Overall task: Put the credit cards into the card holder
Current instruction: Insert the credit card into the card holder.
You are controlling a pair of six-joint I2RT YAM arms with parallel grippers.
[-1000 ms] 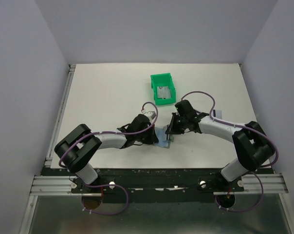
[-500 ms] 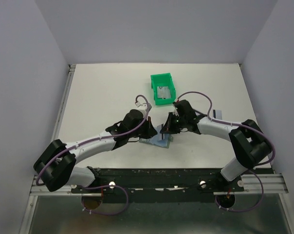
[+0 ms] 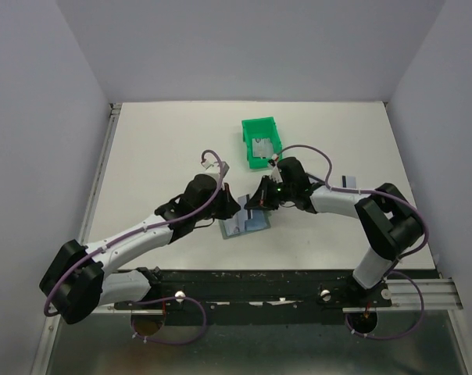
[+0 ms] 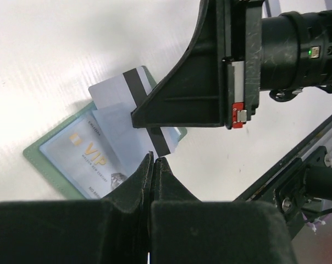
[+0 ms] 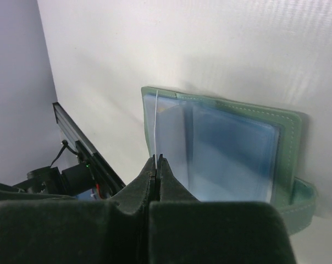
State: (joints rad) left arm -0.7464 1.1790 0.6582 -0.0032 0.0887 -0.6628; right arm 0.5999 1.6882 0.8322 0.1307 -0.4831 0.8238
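The card holder (image 3: 240,228) lies open on the table, grey-green with pale blue pockets (image 5: 226,148); a printed VIP card (image 4: 81,151) sits in one pocket. My right gripper (image 5: 156,158) is shut on a silvery credit card (image 4: 114,91) with a black stripe. The card stands on edge over the holder's left pocket and shows only as a thin white line (image 5: 156,124) in the right wrist view. My left gripper (image 4: 155,158) is shut with nothing seen between its fingers, its tips just at the card's near corner above the holder. In the top view the left gripper (image 3: 234,209) and right gripper (image 3: 257,206) stand close together.
A bright green bin (image 3: 259,123) stands behind the grippers with another credit card (image 3: 261,147) inside. One more credit card (image 3: 348,180) lies on the table to the right, beyond the right arm. The metal rail of the near table edge (image 4: 298,165) is close by.
Both grippers have moved left, and the left arm has stretched out. The card holder has slid left with them. The right gripper still holds the card.
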